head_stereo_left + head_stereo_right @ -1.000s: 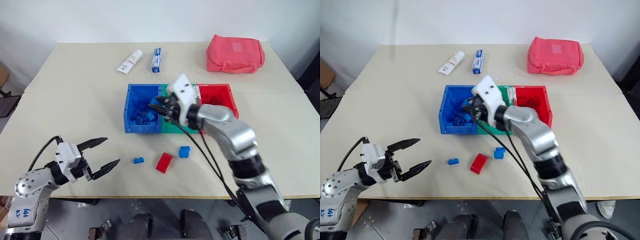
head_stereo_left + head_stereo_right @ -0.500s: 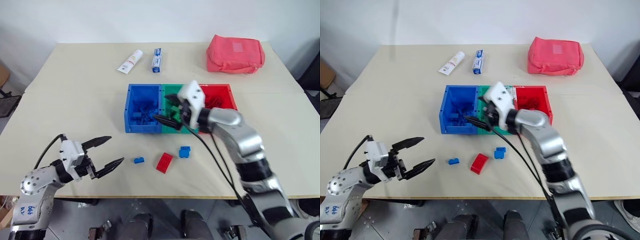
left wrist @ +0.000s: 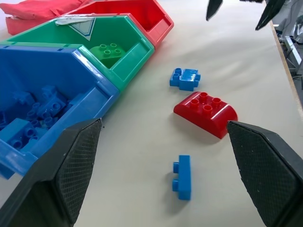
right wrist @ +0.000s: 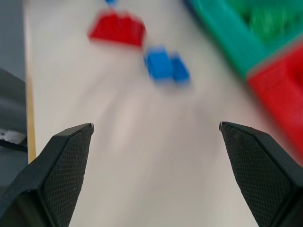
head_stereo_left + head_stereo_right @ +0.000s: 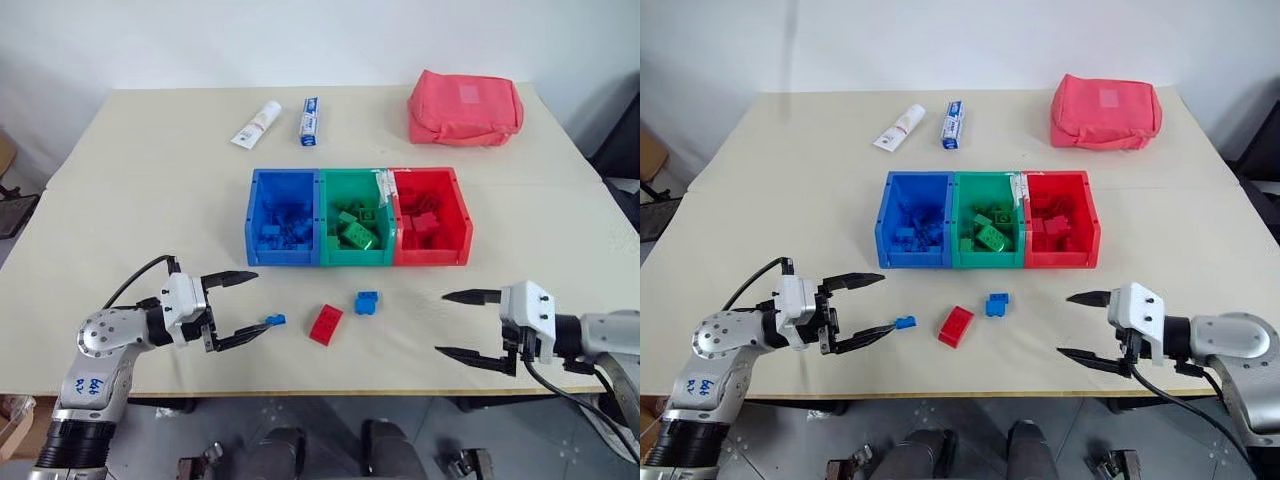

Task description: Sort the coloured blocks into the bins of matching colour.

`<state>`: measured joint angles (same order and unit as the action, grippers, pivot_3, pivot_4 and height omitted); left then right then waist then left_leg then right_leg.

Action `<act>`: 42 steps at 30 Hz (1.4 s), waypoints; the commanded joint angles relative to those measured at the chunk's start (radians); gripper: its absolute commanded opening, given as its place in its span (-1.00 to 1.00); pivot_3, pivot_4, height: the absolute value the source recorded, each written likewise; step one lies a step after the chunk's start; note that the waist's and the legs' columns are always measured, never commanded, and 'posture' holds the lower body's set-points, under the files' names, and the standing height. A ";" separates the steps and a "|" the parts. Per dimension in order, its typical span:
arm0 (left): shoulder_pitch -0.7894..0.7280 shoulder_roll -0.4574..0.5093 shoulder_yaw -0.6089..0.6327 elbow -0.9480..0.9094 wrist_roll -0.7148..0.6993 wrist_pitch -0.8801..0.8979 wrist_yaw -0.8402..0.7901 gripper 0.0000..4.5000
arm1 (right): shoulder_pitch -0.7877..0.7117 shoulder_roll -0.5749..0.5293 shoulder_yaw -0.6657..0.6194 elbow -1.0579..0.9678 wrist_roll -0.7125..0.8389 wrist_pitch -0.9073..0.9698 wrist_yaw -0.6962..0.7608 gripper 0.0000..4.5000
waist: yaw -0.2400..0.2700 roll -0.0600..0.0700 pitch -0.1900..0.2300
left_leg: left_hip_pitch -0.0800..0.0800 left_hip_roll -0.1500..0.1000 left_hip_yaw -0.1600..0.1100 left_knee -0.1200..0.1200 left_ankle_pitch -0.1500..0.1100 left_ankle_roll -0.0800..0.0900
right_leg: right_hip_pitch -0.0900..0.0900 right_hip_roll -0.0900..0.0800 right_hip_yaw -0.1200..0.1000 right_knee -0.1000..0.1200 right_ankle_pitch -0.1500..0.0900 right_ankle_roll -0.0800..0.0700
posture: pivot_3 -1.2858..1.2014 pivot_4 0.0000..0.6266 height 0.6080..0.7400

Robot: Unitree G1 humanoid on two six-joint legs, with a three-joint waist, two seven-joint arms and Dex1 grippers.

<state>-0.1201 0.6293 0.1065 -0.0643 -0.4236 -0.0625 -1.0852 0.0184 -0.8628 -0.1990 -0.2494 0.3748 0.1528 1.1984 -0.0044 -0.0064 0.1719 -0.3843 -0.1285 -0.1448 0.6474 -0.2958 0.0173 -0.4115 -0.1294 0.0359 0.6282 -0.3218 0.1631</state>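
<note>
Left wrist view: glossy, four-studded red block (image 3: 205,112).

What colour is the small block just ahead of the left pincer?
Blue. The small block shows best in the left wrist view.

a beige table (image 5: 150,190) stands before a white wall (image 5: 300,40), grey floor (image 5: 200,440) below.

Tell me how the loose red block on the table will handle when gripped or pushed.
The red block looks like hard moulded plastic, so probably stiff. Its glossy curved edges may slip between fingers. It sits flat and low, studs up, so a push likely slides it rather than tipping.
</note>
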 commanded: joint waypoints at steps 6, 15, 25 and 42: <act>-0.038 0.023 -0.019 0.014 0.007 -0.012 -0.057 1.00 | -0.180 0.051 0.219 -0.061 -0.033 0.122 -0.055 0.98 | 0.006 0.000 0.000 | 0.000 0.001 -0.001 0.000 -0.001 -0.001 | 0.000 0.000 -0.001 -0.001 0.000 -0.001 | 0.03 -0.52 1.00; -0.039 0.025 -0.017 0.004 0.015 -0.019 -0.039 1.00 | -0.399 0.168 0.464 0.052 -0.192 0.145 -0.096 0.98 | 0.006 0.000 0.000 | -0.002 0.000 -0.002 0.001 -0.001 -0.001 | -0.002 0.000 -0.003 -0.001 0.001 -0.001 | 0.03 -0.52 1.00; -0.030 0.026 -0.013 -0.032 0.013 0.001 -0.006 1.00 | -0.438 0.188 0.488 0.137 -0.235 0.072 -0.086 -0.18 | 0.005 0.000 0.000 | -0.002 0.001 -0.002 0.002 -0.001 -0.002 | -0.001 0.001 -0.003 0.000 0.001 -0.001 | 0.03 -0.52 1.00; 0.002 0.023 0.013 -0.066 0.005 0.016 0.061 1.00 | -0.532 0.286 0.342 0.049 0.006 0.256 -0.127 -0.59 | 0.000 0.000 0.000 | -0.002 0.001 -0.002 0.001 -0.001 -0.002 | -0.002 0.001 -0.003 0.000 0.001 -0.001 | 0.03 -0.52 1.00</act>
<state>-0.1266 0.6452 0.0903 -0.0887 -0.4090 -0.0453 -1.0377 -0.4670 -0.6023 0.1924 -0.1430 0.3131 0.3589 1.1031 -0.0041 -0.0065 0.1719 -0.3861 -0.1270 -0.1467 0.6484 -0.2970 0.0156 -0.4134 -0.1283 0.0337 0.6278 -0.3210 0.1616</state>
